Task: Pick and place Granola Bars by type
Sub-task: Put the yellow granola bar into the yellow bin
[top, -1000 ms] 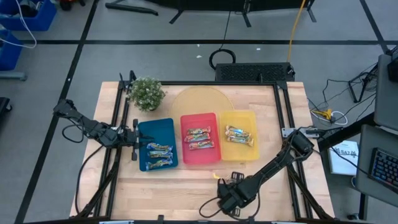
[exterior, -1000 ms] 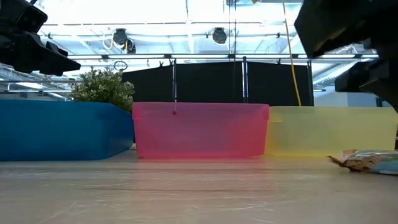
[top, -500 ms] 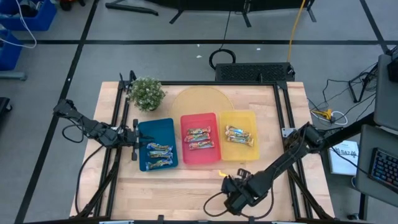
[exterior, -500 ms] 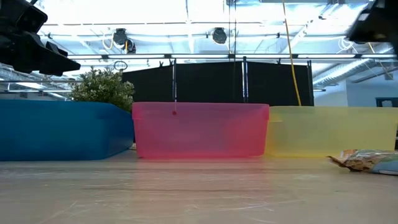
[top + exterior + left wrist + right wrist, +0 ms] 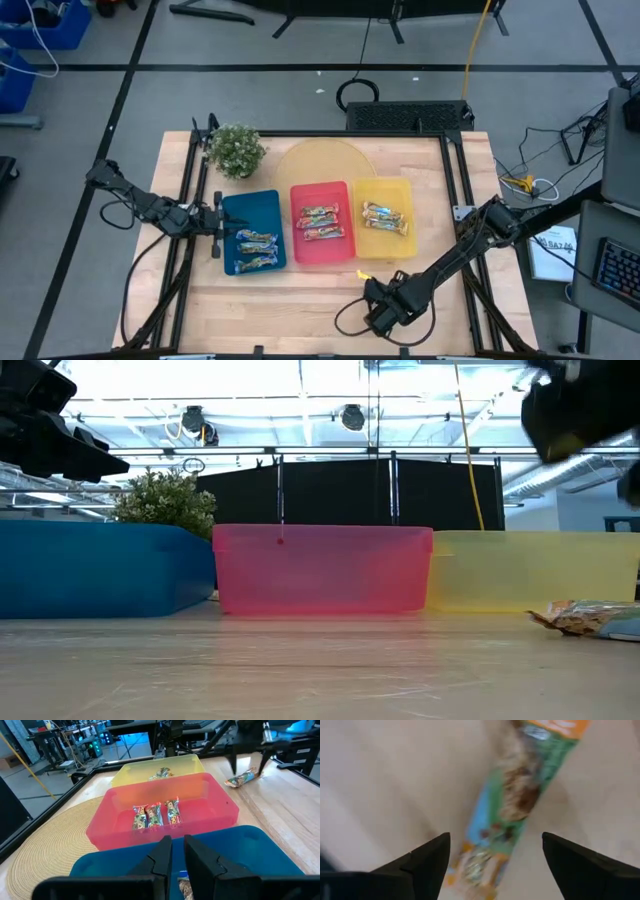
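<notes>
Left of the red tray (image 5: 322, 237), the left pincer (image 5: 216, 218) hangs at the outer edge of the blue tray (image 5: 252, 210), its fingers (image 5: 161, 855) drawn nearly together on nothing. The blue tray touches the red tray's left side and holds three bars (image 5: 256, 250), one behind another. A plant (image 5: 236, 150) stands behind the blue tray, up-left of the red one. The red tray itself holds three bars (image 5: 322, 223) lying across it in a row. Touching its right side, the yellow tray (image 5: 383, 192) holds three bars (image 5: 383, 218). In front of the yellow tray, one loose bar (image 5: 512, 805) lies on the table (image 5: 290, 300), with what looks like an orange, green and blue wrapper, though the close view is blurred. The right pincer (image 5: 378, 300) hovers just above that bar, fingers (image 5: 422, 862) spread wide to either side of it, holding nothing.
</notes>
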You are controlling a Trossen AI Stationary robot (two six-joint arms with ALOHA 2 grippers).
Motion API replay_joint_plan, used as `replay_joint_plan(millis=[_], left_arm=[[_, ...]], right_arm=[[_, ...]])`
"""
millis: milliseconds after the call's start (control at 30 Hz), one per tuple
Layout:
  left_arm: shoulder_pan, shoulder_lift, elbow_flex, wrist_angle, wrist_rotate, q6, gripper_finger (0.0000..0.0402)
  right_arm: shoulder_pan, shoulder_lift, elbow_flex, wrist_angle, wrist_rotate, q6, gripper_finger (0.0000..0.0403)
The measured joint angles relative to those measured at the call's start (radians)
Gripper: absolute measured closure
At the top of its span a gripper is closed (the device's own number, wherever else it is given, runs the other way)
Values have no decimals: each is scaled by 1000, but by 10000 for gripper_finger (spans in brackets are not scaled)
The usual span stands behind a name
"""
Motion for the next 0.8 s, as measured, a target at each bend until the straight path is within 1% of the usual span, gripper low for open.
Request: replay_joint_plan(millis=[167, 300, 433, 500, 600, 800], left_arm=[[0, 0, 0, 0, 0, 0, 344], [0, 0, 0, 0, 0, 0, 344], [0, 0, 0, 0, 0, 1, 344], [0, 0, 0, 0, 0, 1, 344], [0, 0, 0, 1, 0, 1, 344], [0, 0, 0, 2, 0, 1, 344]], right_arm=[[-7, -10, -104, 110, 0, -2, 95], [-13, -8, -155, 115, 2, -38, 107], [-15, -6, -194, 108, 0, -108, 126], [-15, -6, -211, 108, 1, -124, 140], [-15, -6, -224, 108, 5, -104, 168], [-15, -12, -227, 107, 27, -100, 242]])
